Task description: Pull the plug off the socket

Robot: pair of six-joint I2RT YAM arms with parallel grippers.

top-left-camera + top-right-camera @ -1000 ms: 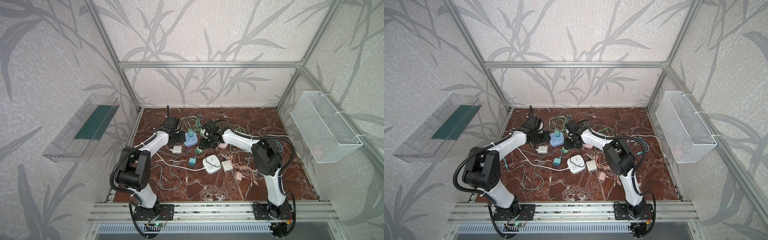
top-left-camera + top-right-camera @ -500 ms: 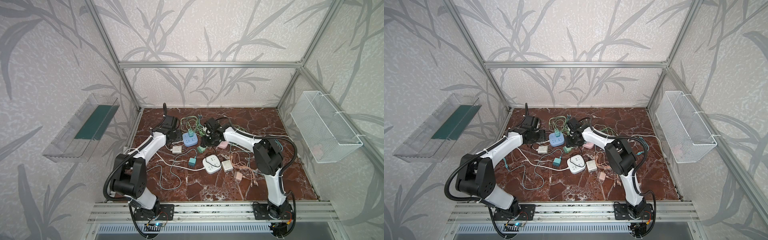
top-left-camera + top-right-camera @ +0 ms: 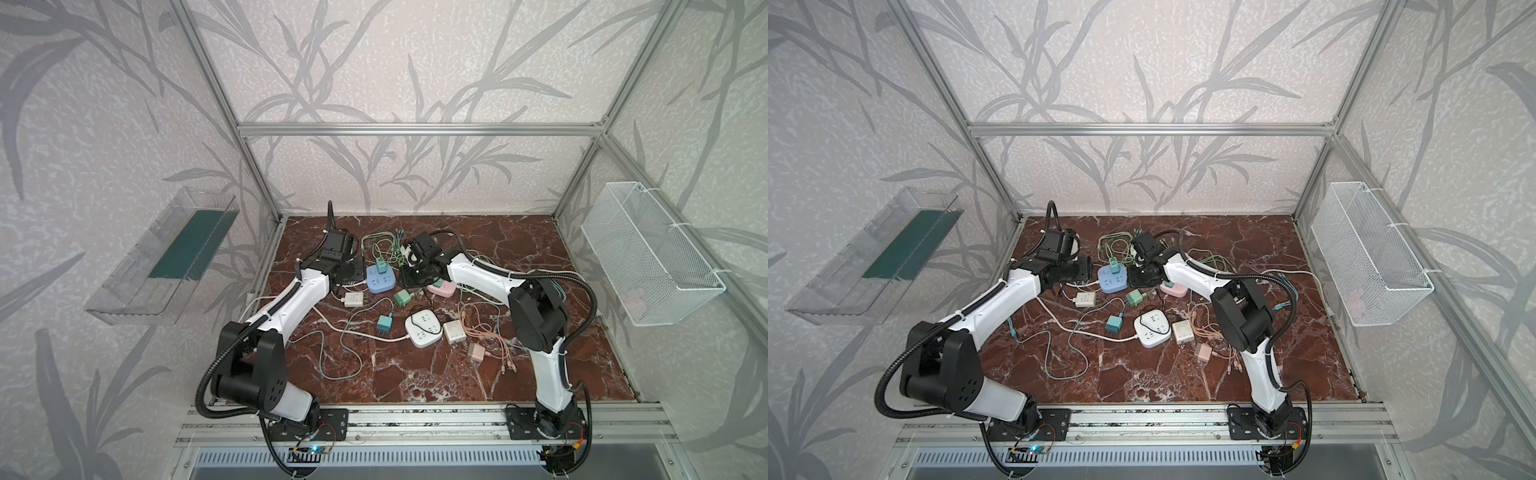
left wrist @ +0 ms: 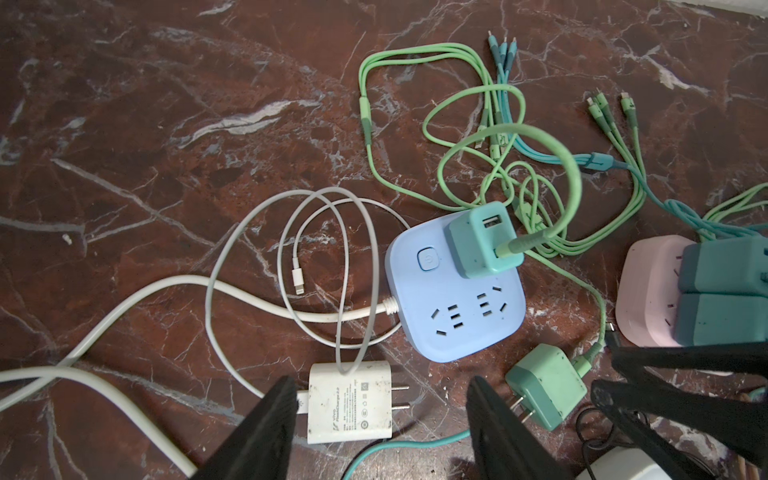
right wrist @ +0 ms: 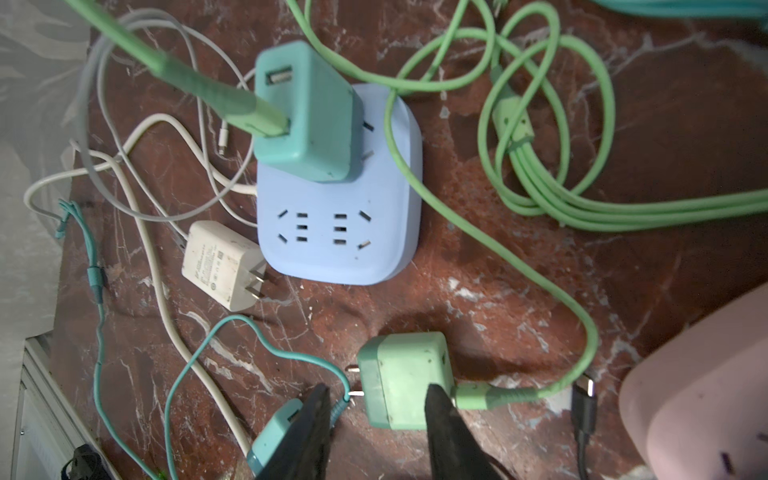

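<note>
A blue socket lies on the marble floor at the back middle. A teal plug stands in its far end, with a green cable in it. My left gripper is open just left of the socket, over a loose white charger. My right gripper hovers right of the socket, jaws apart, above a loose green plug lying on the floor. Neither gripper touches the teal plug.
A pink socket with teal plugs lies under the right forearm. A white socket, a teal plug, small chargers and tangled green, white and orange cables cover the middle. A wire basket hangs at the right.
The left arm's elbow has swung toward the front left and its gripper has drawn back a little from the blue socket. The right gripper's jaws have narrowed.
</note>
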